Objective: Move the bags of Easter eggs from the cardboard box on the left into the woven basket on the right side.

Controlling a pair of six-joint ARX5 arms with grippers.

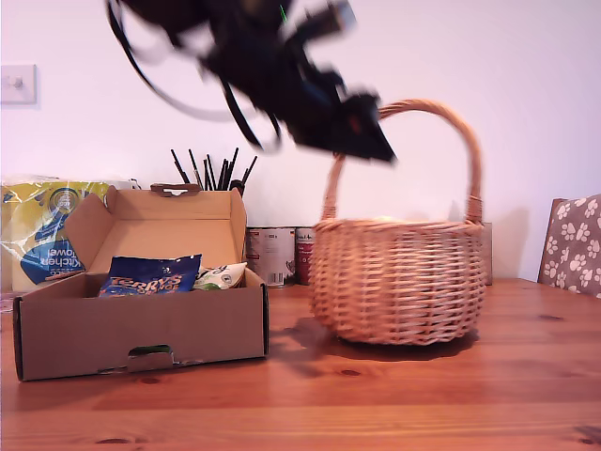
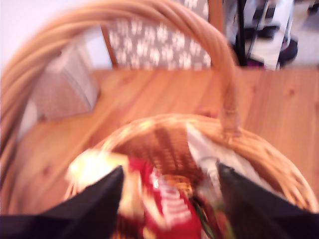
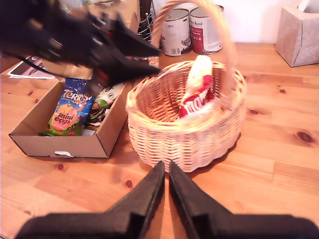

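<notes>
**First claw open above the basket, second claw closed low**

Your second claw [image 3: 166, 199] hangs closed and empty over bare surface [image 3: 279, 164] before the woven basket [image 3: 189, 144]. Your first claw [image 2: 169, 199], blurred, hovers spread and empty above the red bag [image 2: 172, 211] inside the basket. Beyond, the blue bag [image 1: 150, 275] and white-green bag [image 1: 222, 275] lie in the cardboard box [image 1: 141, 329]; tins [image 1: 270, 254] stand behind.

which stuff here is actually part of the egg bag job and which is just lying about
Part of the job:
- blue Terry's bag
- white and green bag
- red and white bag, already in the basket
- cardboard box
- woven basket

Just lying about:
- kitchen towel pack
- tins
- tissue box
- patterned chair
</notes>
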